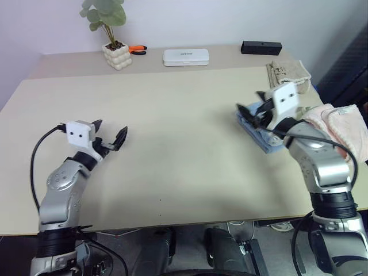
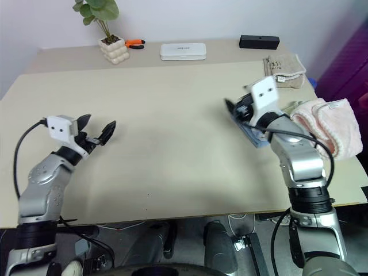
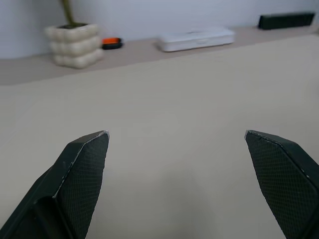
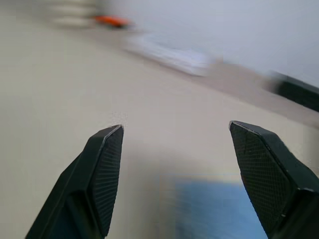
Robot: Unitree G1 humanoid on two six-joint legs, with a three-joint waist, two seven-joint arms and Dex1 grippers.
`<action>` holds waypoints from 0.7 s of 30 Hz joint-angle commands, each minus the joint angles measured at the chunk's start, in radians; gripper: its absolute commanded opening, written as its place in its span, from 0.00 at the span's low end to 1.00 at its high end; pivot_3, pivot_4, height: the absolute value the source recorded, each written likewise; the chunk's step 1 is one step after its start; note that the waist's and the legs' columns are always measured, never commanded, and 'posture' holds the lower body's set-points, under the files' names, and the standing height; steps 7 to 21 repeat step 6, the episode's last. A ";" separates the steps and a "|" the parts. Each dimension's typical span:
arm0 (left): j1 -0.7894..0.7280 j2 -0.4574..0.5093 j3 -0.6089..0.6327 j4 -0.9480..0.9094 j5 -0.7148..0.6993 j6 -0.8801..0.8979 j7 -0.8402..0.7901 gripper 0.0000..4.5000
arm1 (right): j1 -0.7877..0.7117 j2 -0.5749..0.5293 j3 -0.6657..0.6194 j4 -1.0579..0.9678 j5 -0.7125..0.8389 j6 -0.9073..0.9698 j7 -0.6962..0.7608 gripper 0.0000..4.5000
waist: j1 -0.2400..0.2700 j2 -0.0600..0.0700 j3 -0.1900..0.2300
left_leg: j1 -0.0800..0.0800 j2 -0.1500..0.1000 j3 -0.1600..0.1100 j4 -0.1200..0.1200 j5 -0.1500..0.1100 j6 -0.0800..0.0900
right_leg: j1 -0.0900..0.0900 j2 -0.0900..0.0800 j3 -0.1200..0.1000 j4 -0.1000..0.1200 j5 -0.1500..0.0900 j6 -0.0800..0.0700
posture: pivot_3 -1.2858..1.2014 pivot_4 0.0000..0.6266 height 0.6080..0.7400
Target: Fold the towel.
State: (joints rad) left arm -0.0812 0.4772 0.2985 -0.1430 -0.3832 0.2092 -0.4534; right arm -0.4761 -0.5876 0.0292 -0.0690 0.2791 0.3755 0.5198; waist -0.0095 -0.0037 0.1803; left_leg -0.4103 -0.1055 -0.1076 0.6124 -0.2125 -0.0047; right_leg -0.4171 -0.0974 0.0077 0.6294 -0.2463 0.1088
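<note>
The light blue towel (image 1: 263, 138) lies folded into a small bundle on the right side of the beige table (image 1: 172, 149). My right gripper (image 1: 253, 109) hovers just above the bundle's left end, pointing left across the table. In the right wrist view the right gripper (image 4: 175, 125) is open with nothing between its fingers, and the towel (image 4: 214, 209) shows as a blue patch below them. Far to the left, my left gripper (image 1: 110, 132) stands low over bare tabletop. The left wrist view shows the left gripper (image 3: 174, 133) wide open and empty.
A potted plant (image 1: 117, 56), an orange tool (image 1: 137, 49), a white case (image 1: 186, 56) and a black box (image 1: 261, 48) line the back edge. A beige folded towel (image 1: 287, 72) lies at the back right. A pink fluffy towel (image 1: 339, 123) sits by the right edge.
</note>
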 commanded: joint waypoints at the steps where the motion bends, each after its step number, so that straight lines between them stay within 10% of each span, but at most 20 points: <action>1: 0.060 0.044 0.089 -0.085 -0.046 0.000 -0.035 1.00 | -0.031 -0.006 0.007 0.065 -0.012 -0.079 0.102 0.76 | -0.001 -0.001 0.000 | 0.000 0.000 0.000 0.000 0.000 0.000 | 0.000 0.000 0.000 0.000 0.000 0.000 | 0.52 0.24 1.00; 21: 0.125 0.060 0.086 -0.169 -0.081 0.044 -0.065 1.00 | -0.039 -0.005 -0.002 0.108 0.003 -0.079 0.183 0.76 | 0.002 -0.001 0.001 | 0.000 0.000 -0.001 0.000 0.000 0.000 | 0.000 -0.001 0.001 0.000 0.000 -0.001 | 0.52 0.24 1.00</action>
